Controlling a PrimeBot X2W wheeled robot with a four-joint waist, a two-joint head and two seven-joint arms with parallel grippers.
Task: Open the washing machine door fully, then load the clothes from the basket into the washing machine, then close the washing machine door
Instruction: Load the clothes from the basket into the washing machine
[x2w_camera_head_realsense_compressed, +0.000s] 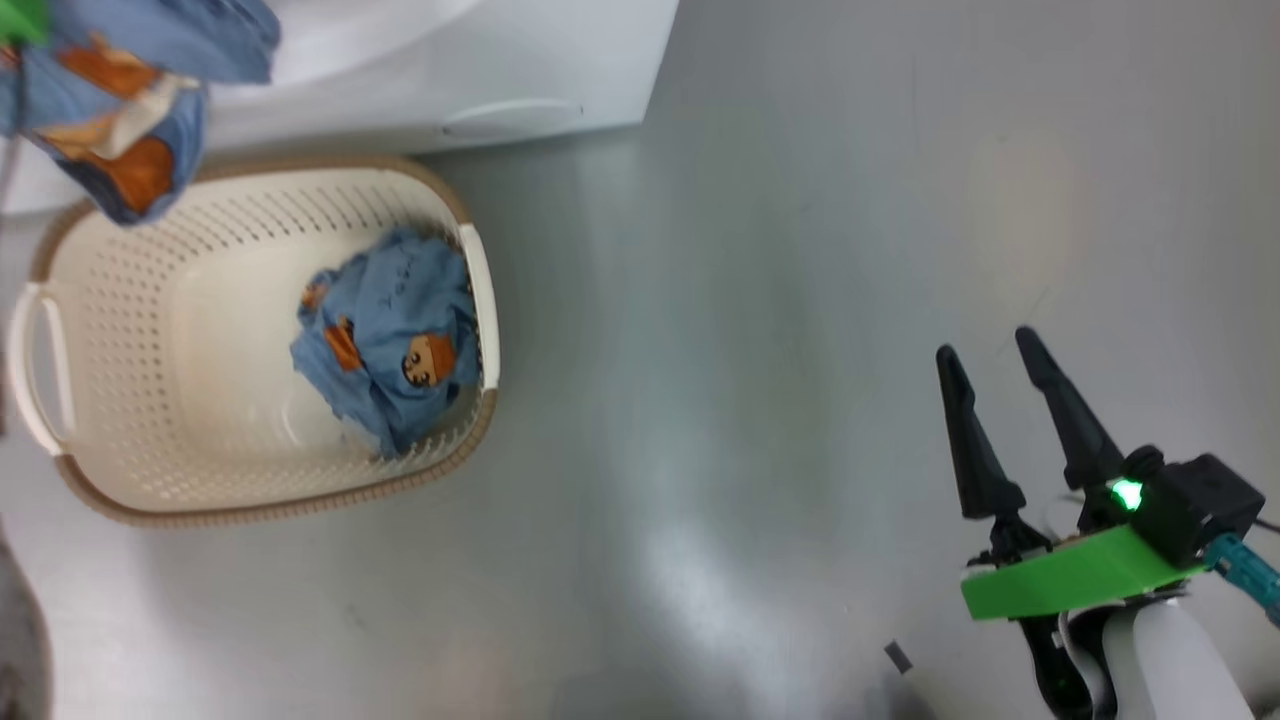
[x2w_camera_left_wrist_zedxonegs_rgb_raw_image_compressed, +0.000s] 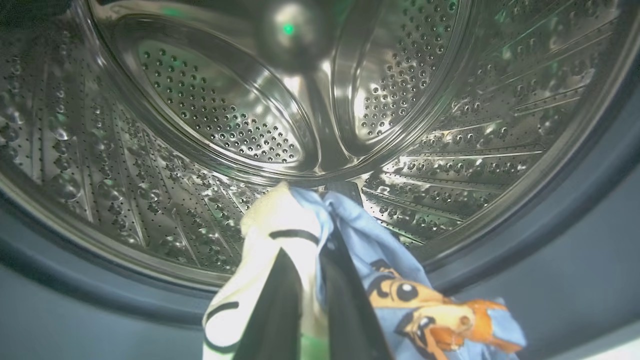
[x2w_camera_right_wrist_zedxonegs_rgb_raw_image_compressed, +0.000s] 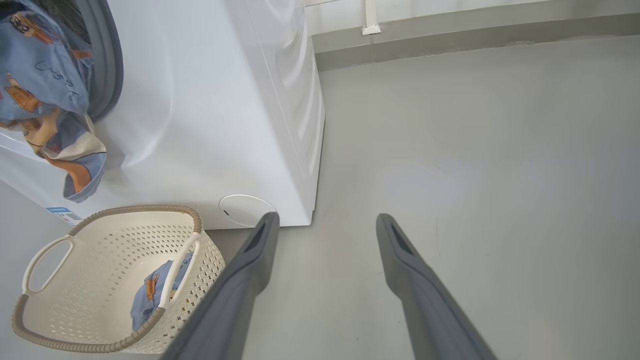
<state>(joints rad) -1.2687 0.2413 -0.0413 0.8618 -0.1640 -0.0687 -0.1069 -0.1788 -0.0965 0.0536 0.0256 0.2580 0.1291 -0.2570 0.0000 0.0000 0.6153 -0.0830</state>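
In the left wrist view my left gripper (x2w_camera_left_wrist_zedxonegs_rgb_raw_image_compressed: 320, 235) is shut on the clothes (x2w_camera_left_wrist_zedxonegs_rgb_raw_image_compressed: 380, 260), a cream piece with black marks and a light-blue printed garment. It holds them at the mouth of the washing machine's steel drum (x2w_camera_left_wrist_zedxonegs_rgb_raw_image_compressed: 220, 110). From the head view the same bundle (x2w_camera_head_realsense_compressed: 110, 110) hangs above the basket (x2w_camera_head_realsense_compressed: 120, 330), in front of the white washing machine (x2w_camera_head_realsense_compressed: 450, 60). One light-blue garment (x2w_camera_head_realsense_compressed: 390, 340) lies inside the basket. My right gripper (x2w_camera_head_realsense_compressed: 985, 345) stands open and empty over the floor, far right of the basket. The washing machine door is out of view.
The grey rubber ring (x2w_camera_right_wrist_zedxonegs_rgb_raw_image_compressed: 107, 60) frames the drum opening. A round white flap (x2w_camera_right_wrist_zedxonegs_rgb_raw_image_compressed: 247, 210) sits low on the washer's front, just behind the basket (x2w_camera_right_wrist_zedxonegs_rgb_raw_image_compressed: 100, 280). Bare grey floor (x2w_camera_right_wrist_zedxonegs_rgb_raw_image_compressed: 475, 175) stretches right of the washer to a wall base.
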